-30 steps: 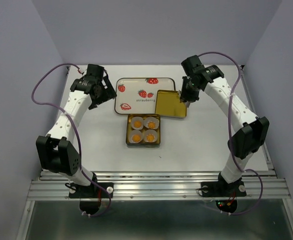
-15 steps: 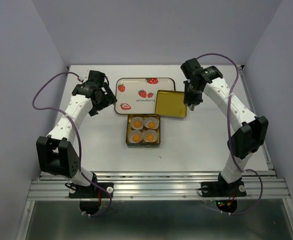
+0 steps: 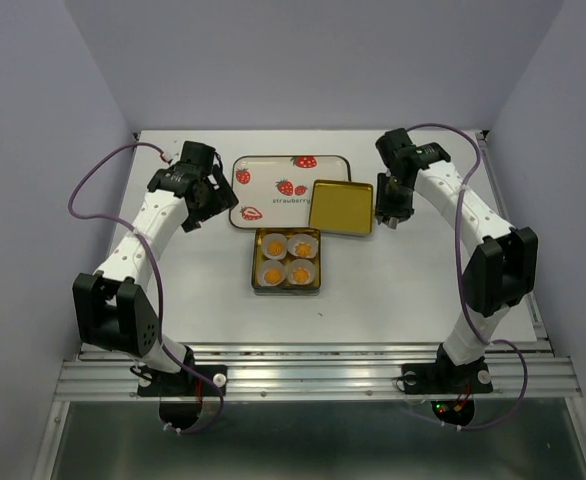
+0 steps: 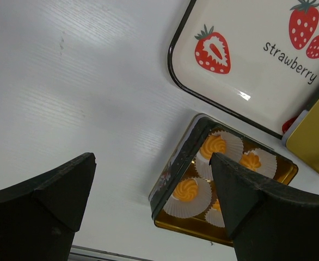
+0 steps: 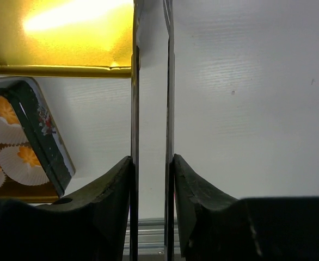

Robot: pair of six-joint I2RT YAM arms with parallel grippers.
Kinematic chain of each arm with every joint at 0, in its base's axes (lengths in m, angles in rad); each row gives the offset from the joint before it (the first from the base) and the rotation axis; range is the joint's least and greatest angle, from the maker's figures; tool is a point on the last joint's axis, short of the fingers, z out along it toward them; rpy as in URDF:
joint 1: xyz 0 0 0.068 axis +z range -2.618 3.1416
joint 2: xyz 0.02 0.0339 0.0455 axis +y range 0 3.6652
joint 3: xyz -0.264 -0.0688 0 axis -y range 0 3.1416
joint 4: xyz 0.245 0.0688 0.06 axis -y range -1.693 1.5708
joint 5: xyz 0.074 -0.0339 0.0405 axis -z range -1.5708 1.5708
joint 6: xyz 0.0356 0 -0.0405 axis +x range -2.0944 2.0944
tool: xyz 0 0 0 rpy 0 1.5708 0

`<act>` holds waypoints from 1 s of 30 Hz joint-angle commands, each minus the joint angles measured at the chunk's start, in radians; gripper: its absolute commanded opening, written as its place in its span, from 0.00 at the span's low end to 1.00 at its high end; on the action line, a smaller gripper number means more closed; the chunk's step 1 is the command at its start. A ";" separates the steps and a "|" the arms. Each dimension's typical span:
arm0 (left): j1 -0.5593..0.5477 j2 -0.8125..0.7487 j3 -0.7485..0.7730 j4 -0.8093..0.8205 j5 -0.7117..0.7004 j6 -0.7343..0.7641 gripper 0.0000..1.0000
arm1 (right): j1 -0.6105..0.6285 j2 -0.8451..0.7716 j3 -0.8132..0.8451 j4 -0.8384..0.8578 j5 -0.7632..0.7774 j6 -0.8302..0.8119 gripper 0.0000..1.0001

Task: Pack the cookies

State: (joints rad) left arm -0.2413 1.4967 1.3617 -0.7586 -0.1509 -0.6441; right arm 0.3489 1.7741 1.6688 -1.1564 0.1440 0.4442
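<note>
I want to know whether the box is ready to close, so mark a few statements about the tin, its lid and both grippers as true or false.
1. All four cookies sit in paper cups inside the tin. True.
2. The gold lid covers the tin. False: it lies flat behind the tin, by the strawberry tray.
3. The left gripper is wide open and empty. True.
4. The right gripper clamps the lid. False: its jaws stand slightly apart with nothing between them, just right of the lid.
</note>
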 commanded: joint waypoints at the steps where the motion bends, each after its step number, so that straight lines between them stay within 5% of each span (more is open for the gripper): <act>1: -0.019 -0.003 0.020 -0.004 -0.016 0.004 0.99 | 0.002 -0.067 0.019 0.072 -0.025 -0.016 0.41; 9: -0.032 0.000 0.025 -0.010 -0.021 -0.002 0.99 | 0.002 -0.091 0.052 0.050 0.106 -0.005 0.41; 19: -0.042 0.014 0.034 -0.008 -0.021 0.003 0.99 | 0.002 -0.087 0.028 0.165 -0.105 0.005 0.41; 30: -0.047 0.028 0.039 0.001 -0.024 0.027 0.99 | 0.002 -0.068 -0.110 0.195 -0.075 0.028 0.41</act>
State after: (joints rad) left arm -0.2810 1.5295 1.3621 -0.7589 -0.1520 -0.6353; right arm 0.3489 1.7256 1.5803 -1.0054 0.0669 0.4538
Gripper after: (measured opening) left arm 0.986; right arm 0.415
